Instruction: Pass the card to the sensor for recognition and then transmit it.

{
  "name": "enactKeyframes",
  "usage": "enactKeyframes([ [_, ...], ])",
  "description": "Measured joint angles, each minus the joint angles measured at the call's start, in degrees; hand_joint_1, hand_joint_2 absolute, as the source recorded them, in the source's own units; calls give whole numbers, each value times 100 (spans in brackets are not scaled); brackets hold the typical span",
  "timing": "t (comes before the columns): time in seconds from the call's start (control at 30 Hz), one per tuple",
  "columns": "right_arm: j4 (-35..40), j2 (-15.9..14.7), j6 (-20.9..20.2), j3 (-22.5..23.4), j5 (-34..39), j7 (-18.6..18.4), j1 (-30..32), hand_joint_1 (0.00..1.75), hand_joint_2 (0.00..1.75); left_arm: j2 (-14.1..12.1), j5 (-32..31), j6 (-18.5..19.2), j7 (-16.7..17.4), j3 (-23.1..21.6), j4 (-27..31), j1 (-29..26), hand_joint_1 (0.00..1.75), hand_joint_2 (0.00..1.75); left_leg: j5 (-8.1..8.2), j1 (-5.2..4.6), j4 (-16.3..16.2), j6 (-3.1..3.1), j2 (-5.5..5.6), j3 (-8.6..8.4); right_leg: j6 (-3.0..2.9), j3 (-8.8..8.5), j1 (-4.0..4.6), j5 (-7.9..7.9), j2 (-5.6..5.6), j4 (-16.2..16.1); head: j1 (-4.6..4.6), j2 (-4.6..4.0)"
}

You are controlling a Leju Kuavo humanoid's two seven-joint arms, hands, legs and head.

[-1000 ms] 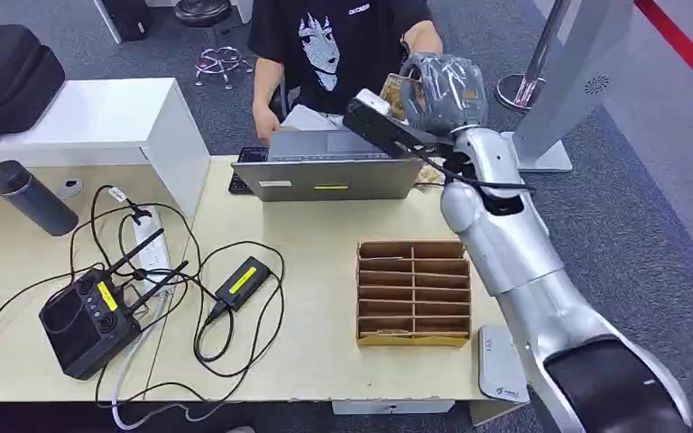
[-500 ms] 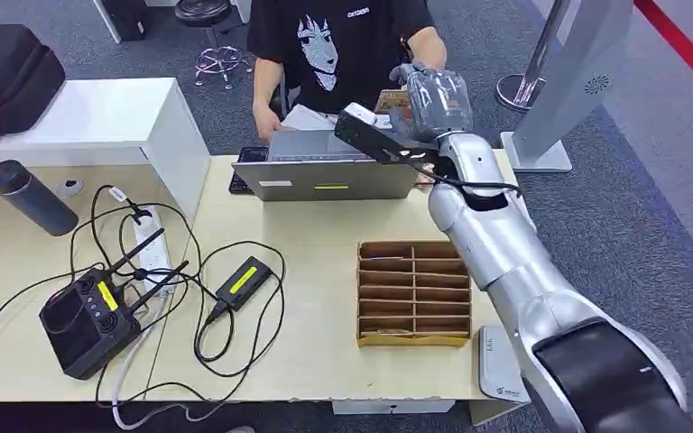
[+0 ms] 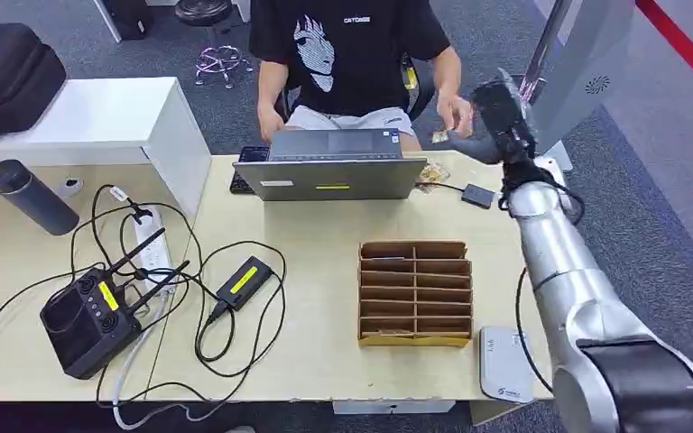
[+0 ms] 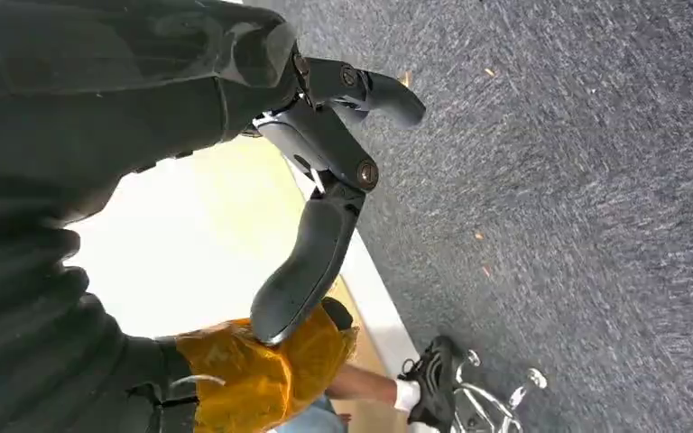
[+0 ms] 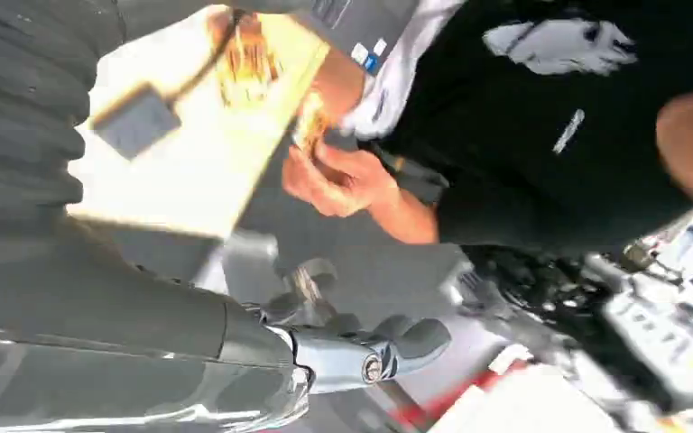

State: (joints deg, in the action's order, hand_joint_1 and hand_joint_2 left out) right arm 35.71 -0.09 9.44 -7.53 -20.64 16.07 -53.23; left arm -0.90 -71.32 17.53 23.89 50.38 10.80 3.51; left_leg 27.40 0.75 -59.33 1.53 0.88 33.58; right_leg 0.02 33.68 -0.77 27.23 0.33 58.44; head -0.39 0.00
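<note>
The card [image 3: 439, 137] is a small tan piece pinched in the hand [image 3: 456, 114] of a person in a black shirt sitting behind the table; the right wrist view shows the same card [image 5: 310, 121] in that hand [image 5: 338, 178]. My right hand [image 3: 498, 115] hovers just right of it, beyond the table's far right corner, and its fingers [image 5: 365, 354] are spread with nothing in them. The small dark sensor box [image 3: 476, 195] lies on the table on a cable, below my right hand. My left hand [image 4: 320, 212] hangs beside the table edge over grey carpet and holds nothing.
A grey laptop [image 3: 334, 169] stands at the far edge, with loose cards [image 3: 429, 173] beside it. A cardboard slot organiser [image 3: 413, 290] sits mid-right, and a white device [image 3: 503, 363] at the front right corner. Cables, a black controller [image 3: 86, 320] and a bottle [image 3: 29, 197] fill the left. A silver kiosk [image 3: 586, 72] stands at the right.
My right hand held the card over the laptop near the person's hand. The person now has the card, and my arm has swung to the right with its hand empty.
</note>
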Motion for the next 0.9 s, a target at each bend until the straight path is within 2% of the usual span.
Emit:
enactKeyframes([
  [0.1,-100,-290,-359,930,987,403,318,0,175,2,-13,-9,11,24,0,-17,0,175,3,0,-2,-4,11,1,1,-3,0,1,-12,-2,-2,0],
  [0.17,-188,-501,-555,1486,1387,563,573,0,175,2,-15,-20,31,39,0,-22,0,175,4,0,-2,-5,27,4,4,-5,0,3,-25,-4,0,0],
  [0.27,-521,-876,-848,2266,1986,581,980,0,175,9,-11,-37,85,55,0,-31,0,175,9,0,-2,-13,31,5,7,-8,0,6,-27,-6,0,0],
  [0.37,-879,-1136,-1456,3036,2714,578,1510,0,175,20,2,-77,131,92,0,-32,0,175,14,0,-1,-19,34,7,10,-9,0,10,-31,-7,2,0],
  [0.43,-1127,-1252,-1795,3527,3214,445,1848,0,175,28,26,-118,175,135,0,-33,0,175,16,0,0,-17,32,5,9,-7,0,10,-28,-7,-2,0],
  [0.53,-1416,-1309,-2418,4283,4082,137,2404,0,175,48,76,-177,195,190,0,-29,0,175,21,3,3,-17,32,3,9,-8,1,18,-27,-6,-2,0],
  [0.63,-1650,-1291,-2798,4911,4604,-108,2973,0,175,66,122,-234,205,249,0,-31,0,175,25,3,6,-18,39,5,7,-9,1,28,-37,-3,-2,0],
  [0.77,-1884,-1191,-2957,5547,4920,-289,3661,0,175,87,175,-262,238,332,0,-28,0,175,30,3,9,-15,37,5,1,-8,1,33,-36,-2,-2,0],
  [0.9,-2004,-1101,-2895,5874,5060,-348,4115,0,175,96,203,-291,243,400,0,-27,0,175,31,3,10,-13,34,3,5,-7,1,38,-32,-2,-2,0],
])
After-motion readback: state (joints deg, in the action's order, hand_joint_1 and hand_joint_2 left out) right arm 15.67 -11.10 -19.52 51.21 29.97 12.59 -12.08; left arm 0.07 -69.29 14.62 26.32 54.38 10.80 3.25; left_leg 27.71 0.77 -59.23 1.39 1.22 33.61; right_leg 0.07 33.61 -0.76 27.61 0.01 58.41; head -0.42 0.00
